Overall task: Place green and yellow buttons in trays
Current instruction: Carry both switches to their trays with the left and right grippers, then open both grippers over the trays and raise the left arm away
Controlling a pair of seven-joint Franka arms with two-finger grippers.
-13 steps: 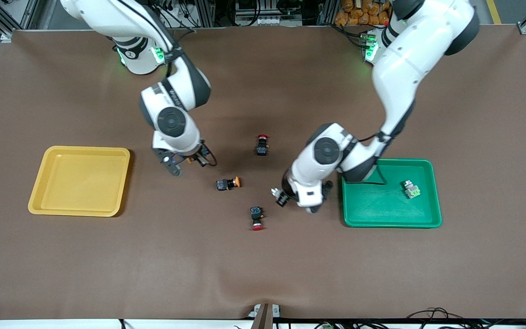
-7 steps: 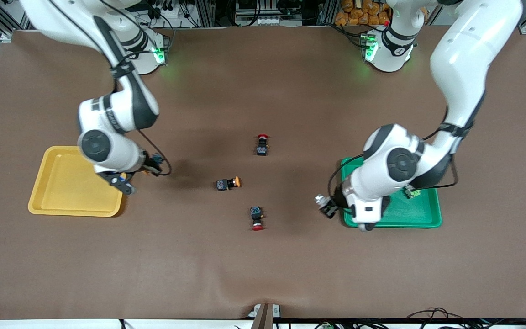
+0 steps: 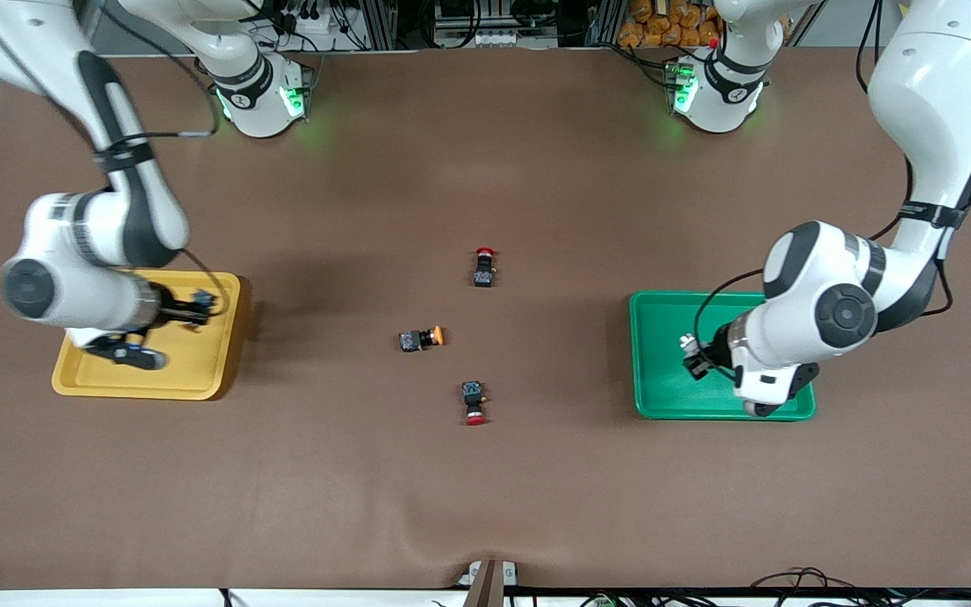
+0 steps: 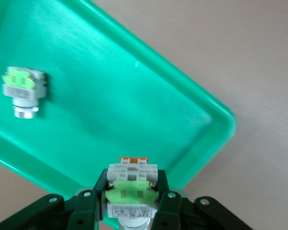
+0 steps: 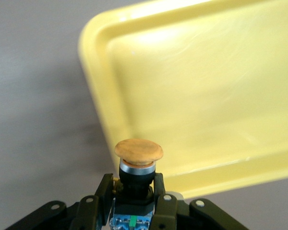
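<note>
The brown table [image 3: 485,472] fills the front view. The yellow tray [image 3: 199,371] lies at middle left of that frame, toward the right arm's end; the green tray [image 3: 662,320] lies at middle right, toward the left arm's end. The right gripper [image 5: 133,191] hangs over the yellow tray's rim, its fingers clamped on the black body of a yellow-capped button [image 5: 138,151], cap pointing away from the wrist. The left gripper [image 4: 132,196] hangs over the green tray near its corner, fingers closed on a grey button with a light-green block [image 4: 132,189]. A second green button [image 4: 23,88] lies inside the green tray, well apart from the held one. At frame centre, a second yellow-capped button [image 3: 421,339] lies on its side on the bare table, between two red-capped switches: one [image 3: 484,266] above it in the frame, one [image 3: 474,401] below it.
</note>
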